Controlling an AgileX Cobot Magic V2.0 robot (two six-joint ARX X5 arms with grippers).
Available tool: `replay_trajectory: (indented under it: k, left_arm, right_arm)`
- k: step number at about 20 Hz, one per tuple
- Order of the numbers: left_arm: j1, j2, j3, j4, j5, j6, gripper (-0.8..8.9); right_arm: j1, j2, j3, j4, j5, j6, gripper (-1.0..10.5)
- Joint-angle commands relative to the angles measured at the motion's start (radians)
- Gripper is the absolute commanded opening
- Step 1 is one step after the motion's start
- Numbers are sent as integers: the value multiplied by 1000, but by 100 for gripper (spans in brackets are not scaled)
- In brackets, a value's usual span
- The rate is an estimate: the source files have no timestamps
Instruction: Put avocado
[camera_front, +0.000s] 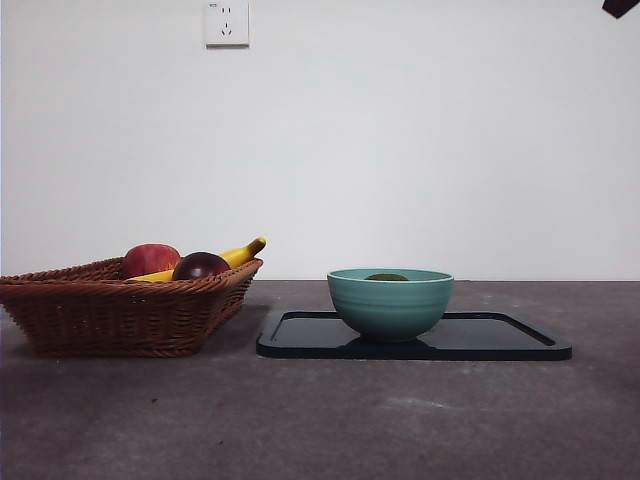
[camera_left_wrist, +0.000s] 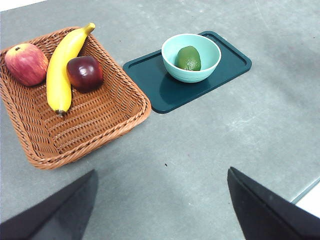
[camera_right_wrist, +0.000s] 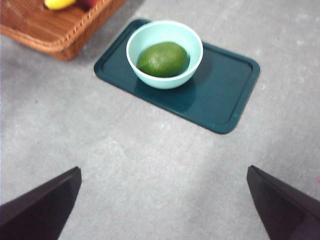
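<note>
The dark green avocado (camera_right_wrist: 162, 59) lies inside a light teal bowl (camera_right_wrist: 192, 42) that stands on a dark tray (camera_right_wrist: 225, 95). In the front view only the avocado's top (camera_front: 386, 277) peeks over the bowl's rim (camera_front: 390, 300). The left wrist view shows the avocado (camera_left_wrist: 189, 58) in the bowl too. My left gripper (camera_left_wrist: 162, 205) hangs open high above the bare table, well short of the basket and tray. My right gripper (camera_right_wrist: 164, 205) is also open, raised above the table in front of the tray. Neither holds anything.
A woven basket (camera_left_wrist: 100, 125) left of the tray (camera_front: 500, 340) holds a red apple (camera_left_wrist: 26, 63), a banana (camera_left_wrist: 62, 65) and a dark maroon fruit (camera_left_wrist: 85, 73). A black arm tip (camera_front: 620, 6) shows at the top right corner. The table edge (camera_left_wrist: 307, 192) lies near the left gripper.
</note>
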Motion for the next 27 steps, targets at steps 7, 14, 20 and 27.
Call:
replay_trajectory:
  k: [7, 14, 20, 27]
  left_arm:
    - [-11, 3, 15, 9, 0, -2, 404]
    - [-11, 3, 15, 5, 0, -2, 15]
    - [-11, 3, 15, 3, 1, -2, 16]
    - [-11, 3, 15, 3, 0, -2, 16]
  right_arm:
    - [9, 3, 3, 21, 4, 13, 677]
    - [9, 3, 3, 31, 3, 6, 33]
    - [9, 3, 3, 31, 4, 6, 33]
    - [9, 3, 3, 31, 4, 6, 33]
